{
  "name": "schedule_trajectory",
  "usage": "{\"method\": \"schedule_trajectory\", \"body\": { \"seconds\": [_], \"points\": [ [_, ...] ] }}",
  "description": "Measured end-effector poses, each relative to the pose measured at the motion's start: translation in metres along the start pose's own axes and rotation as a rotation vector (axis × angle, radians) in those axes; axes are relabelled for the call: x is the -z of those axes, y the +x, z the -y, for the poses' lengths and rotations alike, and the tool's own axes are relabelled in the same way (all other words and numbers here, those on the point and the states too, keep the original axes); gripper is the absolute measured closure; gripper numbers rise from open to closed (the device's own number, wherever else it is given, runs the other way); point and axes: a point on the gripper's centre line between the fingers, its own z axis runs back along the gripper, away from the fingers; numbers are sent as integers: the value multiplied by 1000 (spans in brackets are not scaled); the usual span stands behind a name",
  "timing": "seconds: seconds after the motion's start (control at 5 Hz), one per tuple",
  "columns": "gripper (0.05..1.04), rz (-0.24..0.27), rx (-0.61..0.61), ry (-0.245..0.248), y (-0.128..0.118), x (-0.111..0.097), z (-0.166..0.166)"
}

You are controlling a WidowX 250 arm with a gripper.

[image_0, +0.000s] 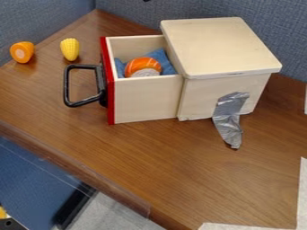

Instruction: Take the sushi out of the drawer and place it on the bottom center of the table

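sushi (143,66), orange and white, sits inside the pulled-out drawer (146,101), upper centre of the frame, lying against blue cloth (160,57). drawer joins the wooden box (219,45) at upper right; its black handle (66,85) points to the left of the frame. grey tape (229,119) hangs from the box front onto the table (180,166). yellow corn (70,48) and an orange piece (21,52) stand at upper left, apart from the drawer. hand (146,1): probably the dark bit at the top edge, above the drawer; whether spread, pressed together or pinching, cannot tell. progress: drawer is open, so access is there; the lift, the carry and the placing are all left. judged at the start of the task proper. next step, by estimate: come down over the sushi, grip it clear of the cloth, raise it past the drawer walls, set it down lower centre. risk: cloth caught along with it.
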Motion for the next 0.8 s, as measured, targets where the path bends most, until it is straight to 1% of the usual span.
{"method": "schedule_trajectory", "body": {
  "seconds": [0.2,0.4,0.8],
  "points": [
    [84,-27,-9,-41,-9,17,5],
    [84,-43,31,-73,-16,30,19],
    [84,-57,110,-89,-15,28,47]
  ]
}}
